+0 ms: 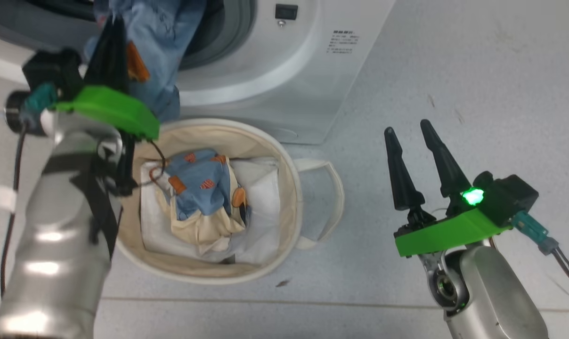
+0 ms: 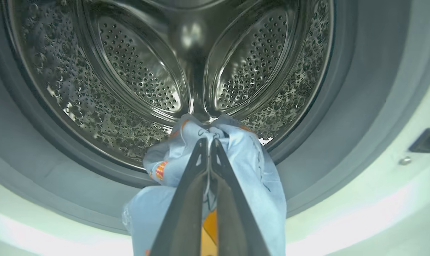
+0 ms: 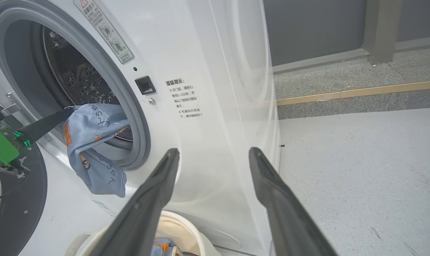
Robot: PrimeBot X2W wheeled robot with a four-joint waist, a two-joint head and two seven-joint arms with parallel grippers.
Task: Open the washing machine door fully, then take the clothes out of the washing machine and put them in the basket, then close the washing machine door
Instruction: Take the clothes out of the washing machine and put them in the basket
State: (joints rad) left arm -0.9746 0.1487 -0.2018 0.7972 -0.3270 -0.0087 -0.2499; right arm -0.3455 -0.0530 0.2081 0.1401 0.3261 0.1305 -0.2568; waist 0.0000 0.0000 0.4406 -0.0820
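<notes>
1. The washing machine (image 3: 215, 142), a white front-loader, stands at the far side of my view, its grey-rimmed mouth open onto a perforated steel drum (image 2: 129, 71).
2. The washing machine door (image 3: 26, 206) is swung out to the left, and I see its glossy black ring there.
3. The basket (image 1: 209, 136), a cream canvas tub with a looped handle on its right, sits on the grey floor just in front of the machine.
4. Of the clothes, one light blue garment (image 3: 94, 124) with orange figures and dark scribbled marks hangs out over the lower lip of the drum mouth. A second blue and cream garment (image 1: 204, 183) lies crumpled in the basket on a white sheet (image 1: 265, 188).
5. My left gripper (image 2: 208, 142) is at the drum mouth, fingers pinched tight on the hanging garment.
6. My right gripper (image 1: 408, 126) hovers over bare floor, well to the right of the basket. Its fingers are spread wide with nothing between them.
7. A printed notice (image 3: 184, 99) on the machine front, right of the mouth, is headed 温馨提示; I cannot read the smaller lines with confidence.
8. A warning sticker (image 3: 104, 32) with a triangle symbol sits above it, and a small black latch slot (image 3: 145, 85) lies between the two.
</notes>
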